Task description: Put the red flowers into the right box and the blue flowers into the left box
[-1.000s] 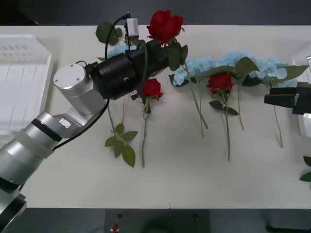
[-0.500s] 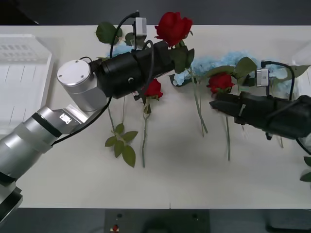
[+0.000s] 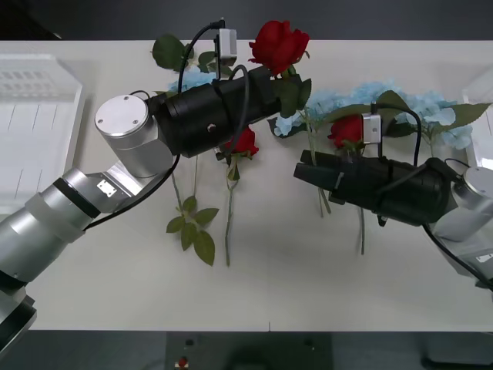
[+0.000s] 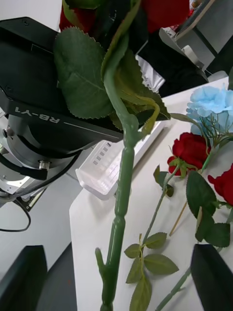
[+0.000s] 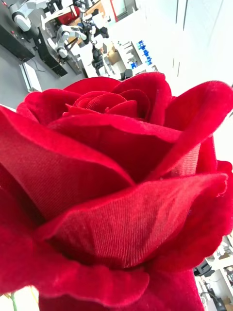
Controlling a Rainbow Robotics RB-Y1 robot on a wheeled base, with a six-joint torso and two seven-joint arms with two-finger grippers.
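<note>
**Fingers on a lifted rose, second arm reaching in**

The left gripper's [image 3: 271, 77] fingers are clamped on a red rose [image 3: 278, 45] just under its bloom, holding it above the far side of the bench [image 3: 308, 285]. From the front, the bloom stands upright over the black wrist housing with its leaves spread below. The left wrist camera gives only the bloom [image 5: 116, 194] close up: deep red fabric petals with a fine woven grain, curled in layers.

The right gripper [image 3: 300, 171] points toward the held rose's stem; its two black fingers [image 4: 213, 277] stand apart at either side of that stem [image 4: 121, 194], which is pale green plastic, jointed, with serrated dark leaves.

On the bench lie two more red roses [image 3: 348, 129] and [image 3: 245, 143] with thin stems, among fluffy pale blue flowers [image 3: 431, 108] strung along the far edge. The ribbed white left box [image 3: 38, 131] sits at the bench's left end; a corner of the right box [image 3: 481, 81] shows at the right edge.
</note>
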